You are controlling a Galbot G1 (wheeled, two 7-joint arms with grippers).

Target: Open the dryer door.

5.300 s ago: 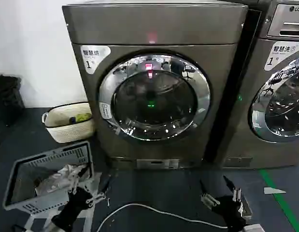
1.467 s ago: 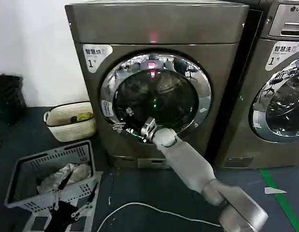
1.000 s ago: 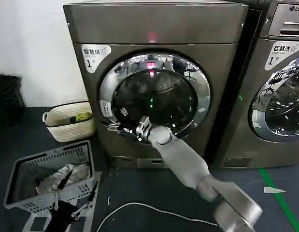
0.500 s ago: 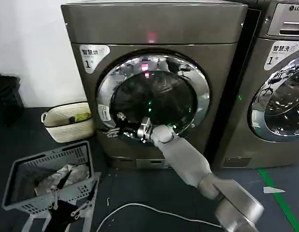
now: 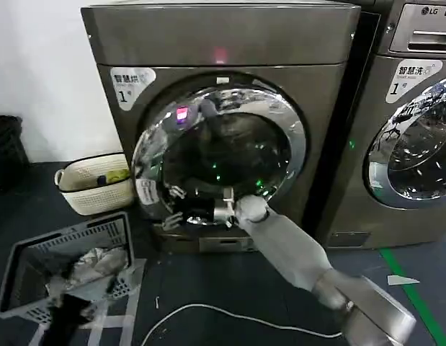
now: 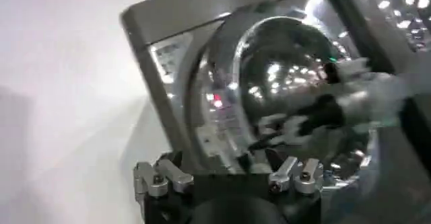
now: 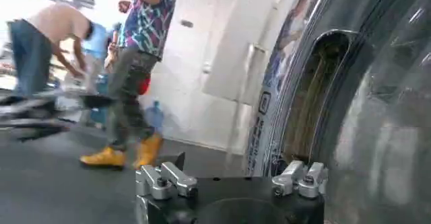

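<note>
The dryer door (image 5: 152, 144), a chrome ring around dark glass, stands slightly ajar, its left edge out from the cabinet front. My right arm reaches from the lower right to the door's lower-left rim, by the white sticker (image 5: 145, 192). There my right gripper (image 5: 172, 207) is open, fingers spread at the rim. The right wrist view has that gripper (image 7: 232, 161) close against the chrome rim (image 7: 377, 104) and its handle recess (image 7: 323, 91). My left gripper (image 5: 63, 318) hangs low at the left, open. The left wrist view shows its spread fingers (image 6: 225, 158) pointing at the door (image 6: 289, 70).
A cream woven basket (image 5: 93, 184) sits on the floor left of the dryer. In front of it is a grey plastic basket (image 5: 35, 267) holding clothes. A white cable (image 5: 230, 313) crosses the dark floor. The LG-marked machine (image 5: 410, 122) stands at the right.
The door's left edge has swung out from the cabinet, and my right gripper has come out and down with it. The left arm stays low.
</note>
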